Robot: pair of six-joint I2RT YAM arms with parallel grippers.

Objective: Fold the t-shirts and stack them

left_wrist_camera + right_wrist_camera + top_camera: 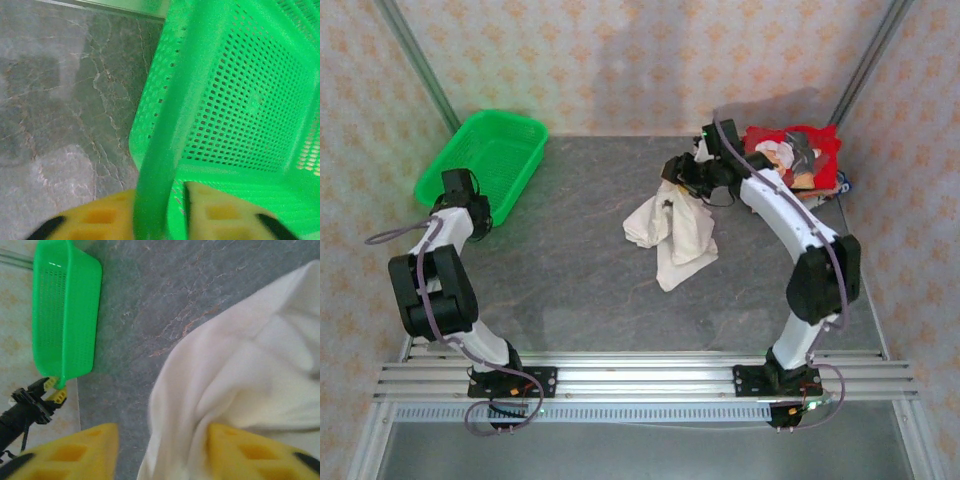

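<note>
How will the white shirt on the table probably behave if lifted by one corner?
The off-white shirt lies crumpled in soft folds, so it is likely floppy and would hang down. Its cloth looks thin, so probably light.

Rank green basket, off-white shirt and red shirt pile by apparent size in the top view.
1. green basket: clearly largest.
2/3. off-white shirt and red shirt pile: close; the shirt is crumpled, the right arm hides part of the pile, so unranked.
</note>
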